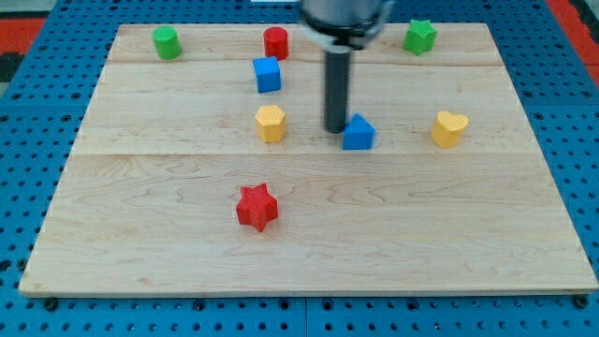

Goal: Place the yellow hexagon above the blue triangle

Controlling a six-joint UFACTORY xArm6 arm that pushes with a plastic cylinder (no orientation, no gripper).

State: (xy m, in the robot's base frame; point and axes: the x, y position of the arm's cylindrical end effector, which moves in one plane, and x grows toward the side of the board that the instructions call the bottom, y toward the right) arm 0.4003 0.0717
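One yellow hexagon (270, 123) sits left of my tip (335, 128), beside blue triangle (358, 133); no jaws.

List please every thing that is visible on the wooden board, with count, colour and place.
hexagon: one, yellow, board's middle, left of the blue triangle
triangle: one, blue, centre, right of the hexagon
cube: one, blue, above the hexagon
cylinder: one, red, top edge, centre
star: one, red, lower middle
heart: one, yellow, right side
green block: one, top left, shape unclear
green star: one, top right
board: one, light wood
my tip: one, dark rod, just left of the blue triangle, close or touching
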